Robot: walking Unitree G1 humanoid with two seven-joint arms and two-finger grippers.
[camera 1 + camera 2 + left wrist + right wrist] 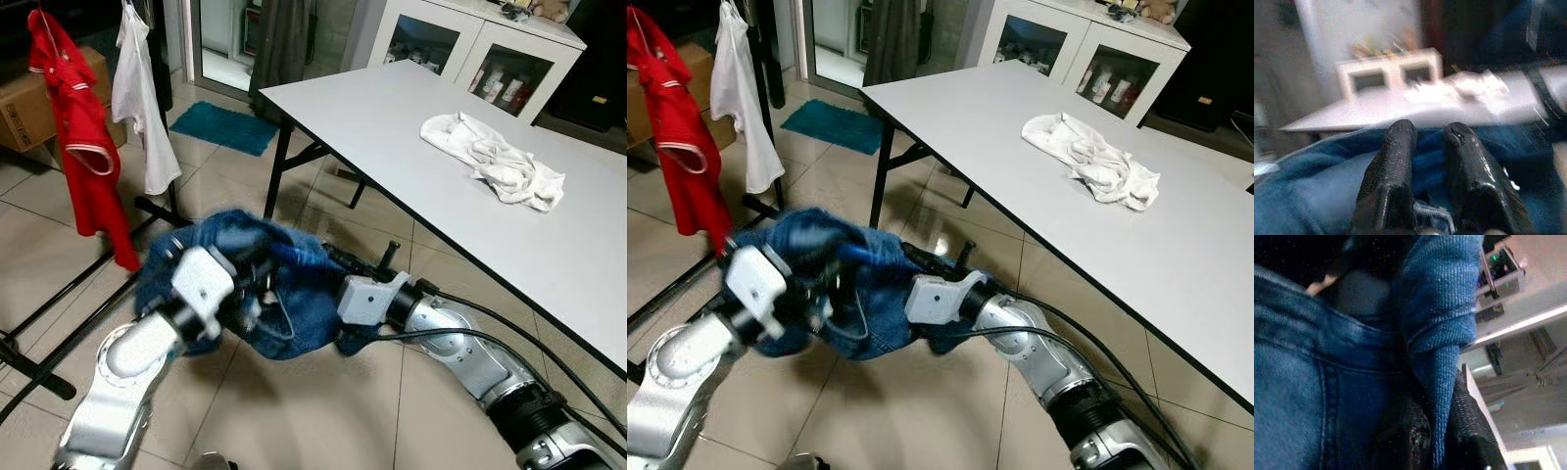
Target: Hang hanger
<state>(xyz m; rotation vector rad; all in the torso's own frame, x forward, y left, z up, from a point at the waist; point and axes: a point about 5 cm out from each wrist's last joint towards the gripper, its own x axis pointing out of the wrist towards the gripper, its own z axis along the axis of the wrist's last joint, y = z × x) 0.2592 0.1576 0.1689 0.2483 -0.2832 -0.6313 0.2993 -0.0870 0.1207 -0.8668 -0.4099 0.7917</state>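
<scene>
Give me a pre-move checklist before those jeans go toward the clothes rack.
1. Right gripper pinching the blue jeans: ok, a denim fold sits between its fingers.
2. Left gripper holding the denim: cannot tell; the fingers lie over the fabric with a gap between them.
3. Hanger inside the jeans: cannot tell, hidden by fabric.
4. Jeans off the floor: ok, bundled between both arms.
5. Clothes rack reachable: ok, to the robot's left, carrying a red shirt and a white shirt.
</scene>
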